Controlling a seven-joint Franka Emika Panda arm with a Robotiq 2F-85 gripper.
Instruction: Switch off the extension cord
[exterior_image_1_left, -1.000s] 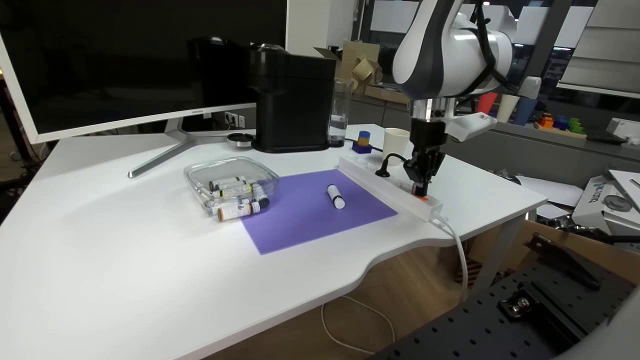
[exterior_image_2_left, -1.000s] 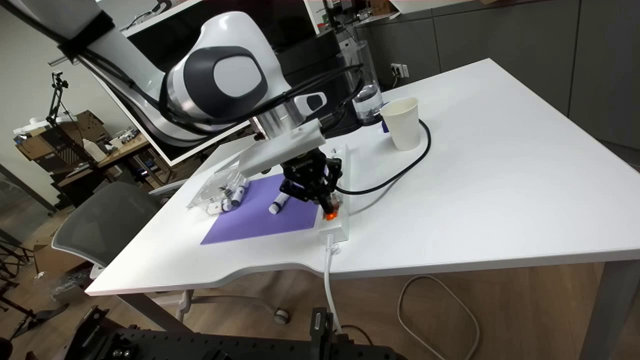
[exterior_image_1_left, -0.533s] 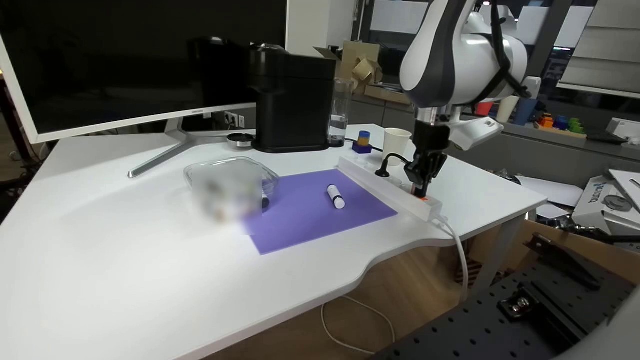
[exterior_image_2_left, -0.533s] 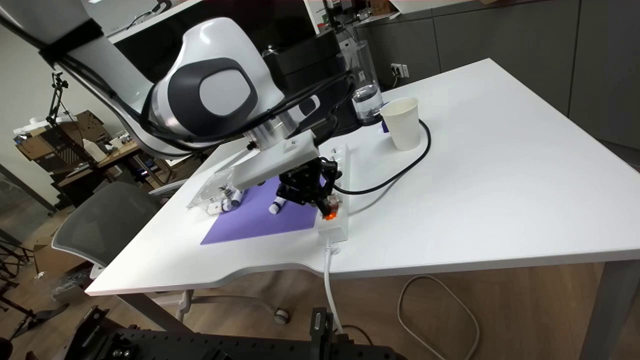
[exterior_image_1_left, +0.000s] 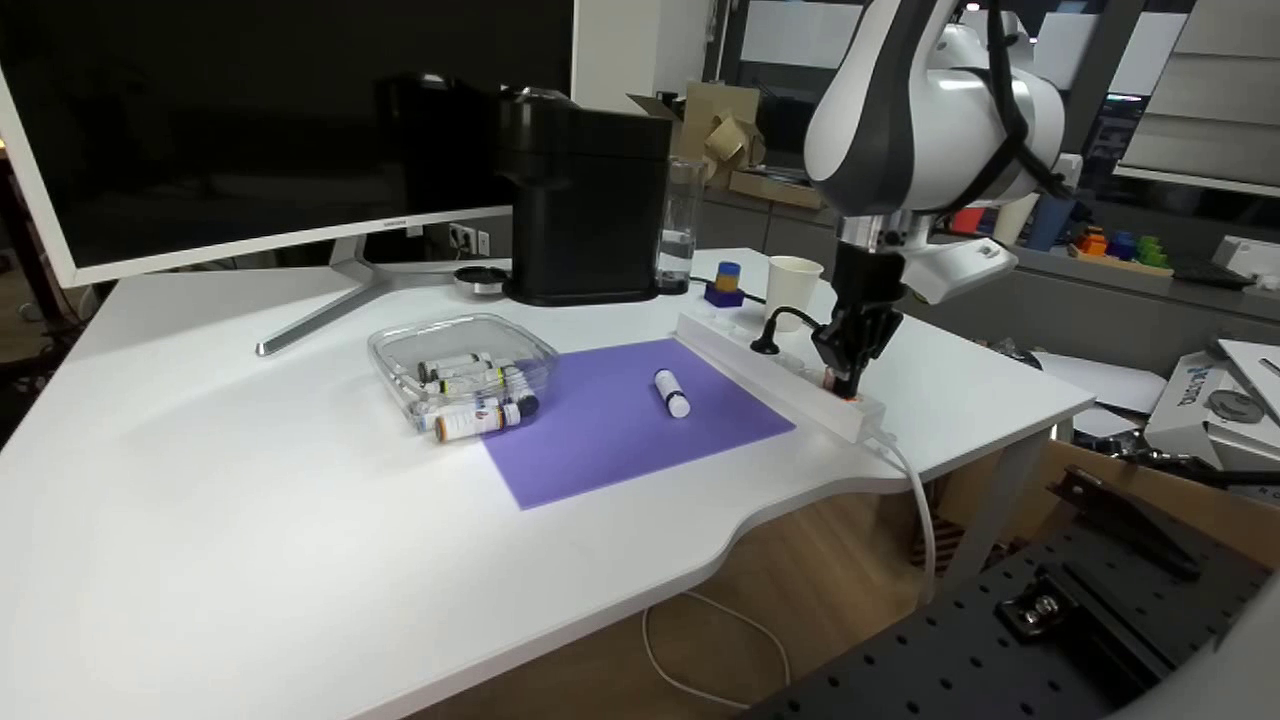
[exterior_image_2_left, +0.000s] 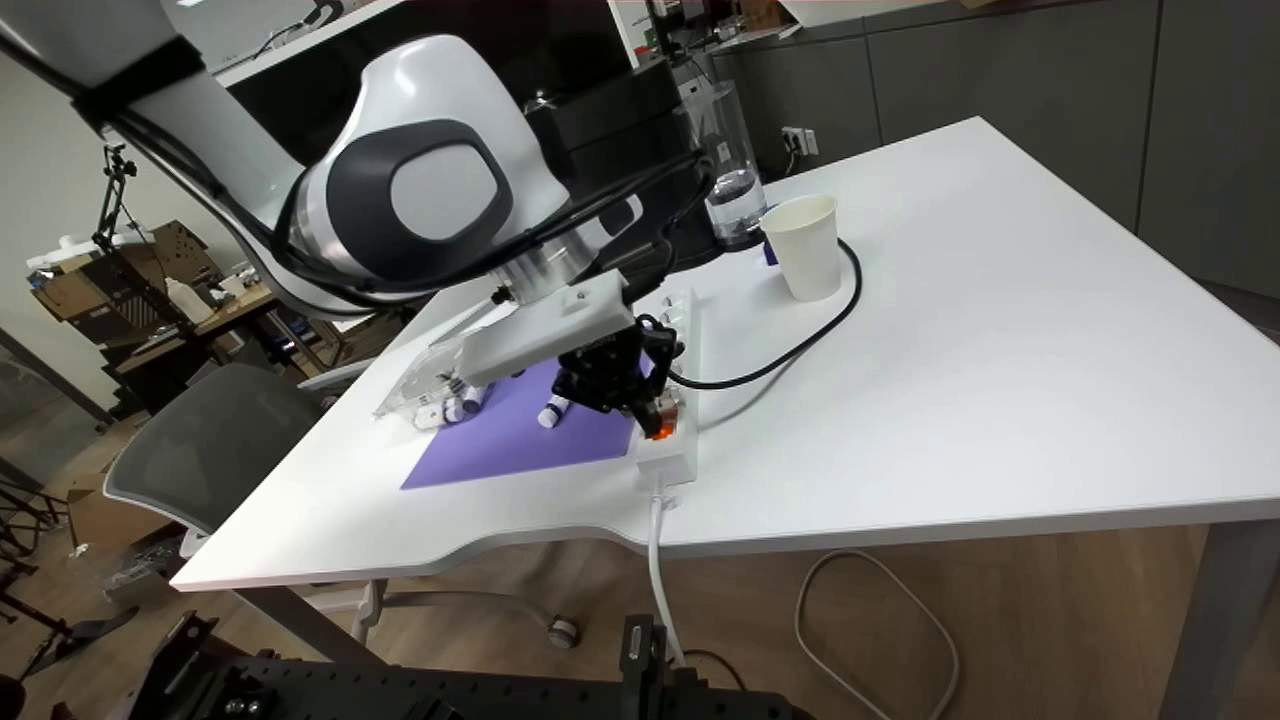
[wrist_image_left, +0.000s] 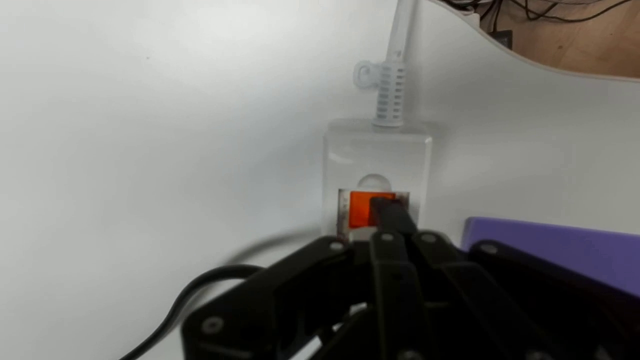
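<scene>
The extension cord is a long narrow white strip (exterior_image_1_left: 740, 363) at the table's right side; its end also shows in an exterior view (exterior_image_2_left: 668, 463) and in the wrist view (wrist_image_left: 377, 152). Its orange switch (wrist_image_left: 360, 209) looks lit, also in an exterior view (exterior_image_2_left: 662, 433). My gripper (wrist_image_left: 387, 205) is shut and empty, fingertips together over the right part of the switch. In both exterior views the gripper (exterior_image_1_left: 845, 388) (exterior_image_2_left: 650, 420) points down at the switch, tilted. Whether it presses the switch cannot be told. A black plug (exterior_image_1_left: 766, 340) sits in the strip.
A white paper cup (exterior_image_1_left: 792, 285) and a black cable (exterior_image_2_left: 790, 360) are beside the strip. A purple sheet (exterior_image_1_left: 620, 440) with a small white cylinder (exterior_image_1_left: 671, 392) lies on the strip's other side. A clear box of small items (exterior_image_1_left: 470, 335) and a black machine (exterior_image_1_left: 590, 210) stand farther off.
The wrist and upper gripper have shifted and tilted, toward the right in one exterior view and left in the other. The fingertips stay at the switch and have moved only slightly. The strip has not moved.
</scene>
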